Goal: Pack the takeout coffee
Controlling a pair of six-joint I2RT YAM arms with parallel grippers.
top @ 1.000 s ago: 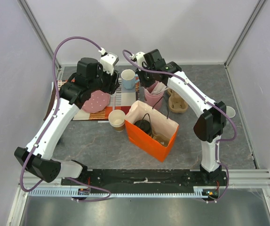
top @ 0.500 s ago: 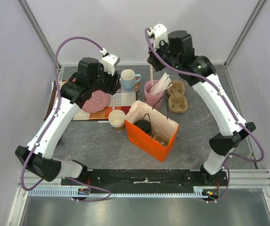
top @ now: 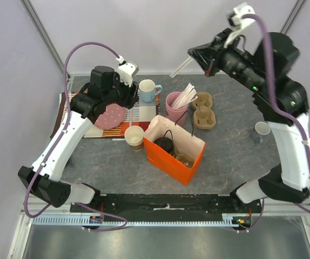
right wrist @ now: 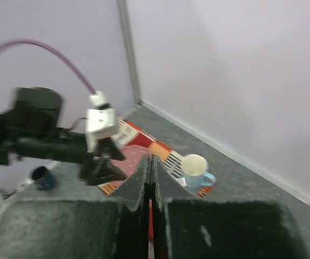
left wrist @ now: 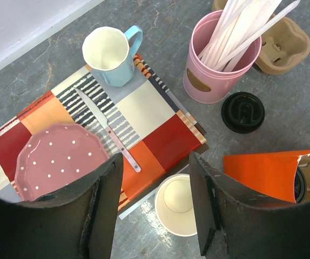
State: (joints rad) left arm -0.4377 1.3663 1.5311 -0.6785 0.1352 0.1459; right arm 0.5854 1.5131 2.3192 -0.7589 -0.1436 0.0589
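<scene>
The takeout coffee [top: 164,144] stands inside the open orange paper bag [top: 172,159]; only its black dome lid shows. The left wrist view catches the lid's edge [left wrist: 301,183] at far right. My left gripper [top: 121,100] is open and empty. It hovers over the placemat's edge, with a lidless paper cup [left wrist: 183,205] between its fingers in the left wrist view [left wrist: 156,162]. My right gripper [top: 195,56] is raised high at the back, shut on a thin white stick [top: 179,67]. In the right wrist view [right wrist: 150,159] the jaws are pressed together.
A pink tin of white sticks [top: 176,107], a cardboard cup carrier [top: 203,113], a light-blue mug [top: 147,89] and a pink dotted plate [top: 110,115] on a striped placemat [left wrist: 160,129] stand behind the bag. A loose black lid [left wrist: 243,111] lies by the tin. A small cup [top: 261,129] stands far right.
My right arm has swung up and to the right, away from the pink tin, carrying a white stick out with it. The left arm has hardly moved.
</scene>
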